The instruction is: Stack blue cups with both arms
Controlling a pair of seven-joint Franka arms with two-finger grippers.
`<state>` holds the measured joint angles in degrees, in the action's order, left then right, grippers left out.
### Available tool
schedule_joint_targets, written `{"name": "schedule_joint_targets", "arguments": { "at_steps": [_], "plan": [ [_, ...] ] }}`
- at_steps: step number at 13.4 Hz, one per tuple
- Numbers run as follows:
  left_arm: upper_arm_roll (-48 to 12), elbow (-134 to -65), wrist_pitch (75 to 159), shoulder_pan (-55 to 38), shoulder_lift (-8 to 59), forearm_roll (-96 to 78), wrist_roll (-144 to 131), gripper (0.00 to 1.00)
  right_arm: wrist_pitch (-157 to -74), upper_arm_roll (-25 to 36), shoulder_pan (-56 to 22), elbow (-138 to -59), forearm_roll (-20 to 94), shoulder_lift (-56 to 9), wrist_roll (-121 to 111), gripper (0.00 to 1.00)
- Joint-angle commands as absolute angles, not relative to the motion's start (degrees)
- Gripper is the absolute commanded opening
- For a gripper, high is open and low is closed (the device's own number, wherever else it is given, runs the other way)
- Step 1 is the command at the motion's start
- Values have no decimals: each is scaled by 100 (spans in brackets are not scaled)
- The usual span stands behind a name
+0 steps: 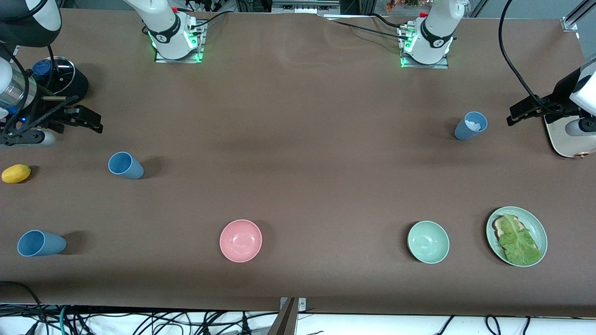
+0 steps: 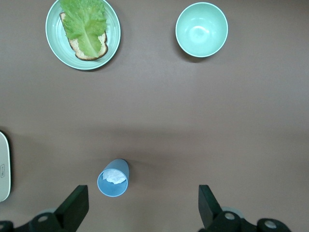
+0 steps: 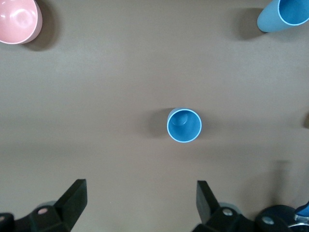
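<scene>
Three blue cups stand on the brown table. One cup (image 1: 470, 125) at the left arm's end holds a crumpled white wad; it shows in the left wrist view (image 2: 113, 178). A second cup (image 1: 125, 165) stands at the right arm's end and shows upright and empty in the right wrist view (image 3: 184, 125). The third cup (image 1: 41, 243) stands nearer the front camera and shows in the right wrist view (image 3: 285, 13). My left gripper (image 1: 516, 114) (image 2: 142, 195) is open and empty above the table beside the first cup. My right gripper (image 1: 89, 122) (image 3: 141, 189) is open and empty above the table beside the second cup.
A pink bowl (image 1: 240, 240), a mint bowl (image 1: 428, 242) and a mint plate (image 1: 494, 242) with toast and lettuce sit along the front. A yellow fruit (image 1: 16, 173) lies at the right arm's end. A black round pot (image 1: 77, 86) and a white appliance (image 1: 558, 139) sit at the ends.
</scene>
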<state>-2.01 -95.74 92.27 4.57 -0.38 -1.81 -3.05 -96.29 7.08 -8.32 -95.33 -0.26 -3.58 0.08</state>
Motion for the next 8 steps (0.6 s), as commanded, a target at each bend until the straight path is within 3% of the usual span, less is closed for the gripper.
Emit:
{"name": "schedule_joint_targets", "arguments": {
  "at_steps": [1, 8],
  "plan": [
    [-229, -9413, 9105, 475, 26, -246, -316, 100, -9659, 668, -800, -9536, 53, -352, 70, 100],
    [-246, -9466, 8991, 413, 132, -246, -325, 100, -9659, 668, -800, -9536, 53, -352, 70, 100]
  ]
}}
